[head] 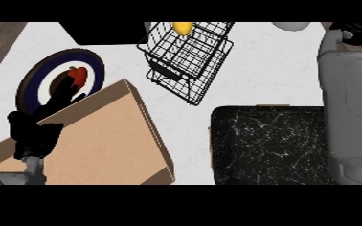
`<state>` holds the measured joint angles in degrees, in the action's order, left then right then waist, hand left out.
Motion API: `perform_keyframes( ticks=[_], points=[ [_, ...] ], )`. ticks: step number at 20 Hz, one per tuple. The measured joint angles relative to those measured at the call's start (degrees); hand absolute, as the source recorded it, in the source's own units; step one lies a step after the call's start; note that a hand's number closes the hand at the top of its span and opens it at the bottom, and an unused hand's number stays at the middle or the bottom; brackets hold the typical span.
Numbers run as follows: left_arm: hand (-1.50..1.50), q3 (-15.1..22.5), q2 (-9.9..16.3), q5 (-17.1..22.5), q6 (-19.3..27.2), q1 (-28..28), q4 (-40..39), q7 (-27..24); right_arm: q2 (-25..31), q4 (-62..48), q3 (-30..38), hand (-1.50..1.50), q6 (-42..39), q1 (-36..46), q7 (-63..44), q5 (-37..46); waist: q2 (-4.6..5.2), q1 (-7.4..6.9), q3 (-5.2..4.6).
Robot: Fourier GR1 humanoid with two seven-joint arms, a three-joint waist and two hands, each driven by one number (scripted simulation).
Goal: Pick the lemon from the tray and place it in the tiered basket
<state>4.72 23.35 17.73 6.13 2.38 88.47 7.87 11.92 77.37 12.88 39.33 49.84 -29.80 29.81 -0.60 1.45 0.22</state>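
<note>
Left hand: black, at the view's lower left, over the far-left edge of the cardboard box; grey forearm enters from the bottom edge below it. Fingers point up and away toward the plate. Whether they are curled or straight cannot be told; nothing is seen in its hold.
Right arm: a grey forearm runs along the right edge of the view, from the top corner down; part of the black right hand shows at the top right corner.
Lemon: yellow, sitting inside the tiered basket at its top, far up and to the right of the left hand, well apart from it.
Tiered basket: black wire, tilted in the view, standing on the tabletop up and right of the left hand, beyond the cardboard box's far corner.
Cardboard box: tan, open, directly right of the left hand and partly under it; no fruit shows on it.
Plate: round, dark blue rim with a white ring, just above the left hand; the cardboard box's far-left edge overlaps it.
Red fruit: on the plate's centre, just past the left hand's fingertips; contact cannot be told.
Tray: dark, speckled, right of the cardboard box, between it and the right arm.
Tabletop: white, marbled.
</note>
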Motion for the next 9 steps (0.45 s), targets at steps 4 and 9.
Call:
perform_keyframes(
  ticks=[4,9],
  points=[
    [0.0,0.4,-0.1,-0.6,0.6,-0.2,0.8,0.2,5.4,9.6,3.3,-1.5,-5.1,-7.1,-2.1,-3.8,0.1,-0.17,0.01],
    [0.0,0.6,0.0,-0.4,0.5,0.4,1.0,1.3,11.8,19.0,9.0,-1.5,-12.3,-15.3,-3.4,-10.8,0.24,-0.45,-0.03]
  ],
)
